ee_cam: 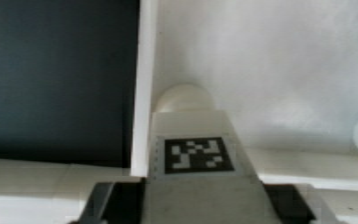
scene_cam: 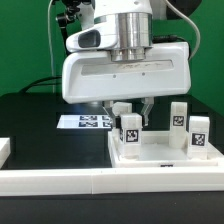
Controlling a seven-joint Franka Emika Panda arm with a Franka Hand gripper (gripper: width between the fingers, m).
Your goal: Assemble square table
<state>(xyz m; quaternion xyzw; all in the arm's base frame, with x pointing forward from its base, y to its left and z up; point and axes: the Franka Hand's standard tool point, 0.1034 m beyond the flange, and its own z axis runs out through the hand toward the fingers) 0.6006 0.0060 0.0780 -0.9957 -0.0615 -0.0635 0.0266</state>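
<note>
Nearest the exterior camera, the long low border wall (scene_cam: 60, 180) is seen running across the front of the black table (scene_cam: 30, 115). Just behind it lies the square slab (scene_cam: 160, 158), flat, with three legs standing on it: one at its front left corner, one further to the exterior view's right (scene_cam: 179, 116), and one at the right edge (scene_cam: 200, 131). A fourth leg cannot be made out for certain. Behind the slab, toward the exterior view's left, the marker board (scene_cam: 85, 122) is seen flat on the table.

The gripper (scene_cam: 128, 108) is lowered over the front left leg. In the wrist view a tagged leg (ee_cam: 195, 150) is seen upright between the dark fingers (ee_cam: 114, 200), beside the slab's raised rim (ee_cam: 146, 80). The fingers are drawn in narrow on either side of the leg; whether they press it firmly cannot be told.

A weak or off-centre grip is judged the main risk: the leg could tilt or slip when lifted. The neighbouring legs stand near, and one could be knocked over by the wide gripper body if the arm is swung sideways too low
</note>
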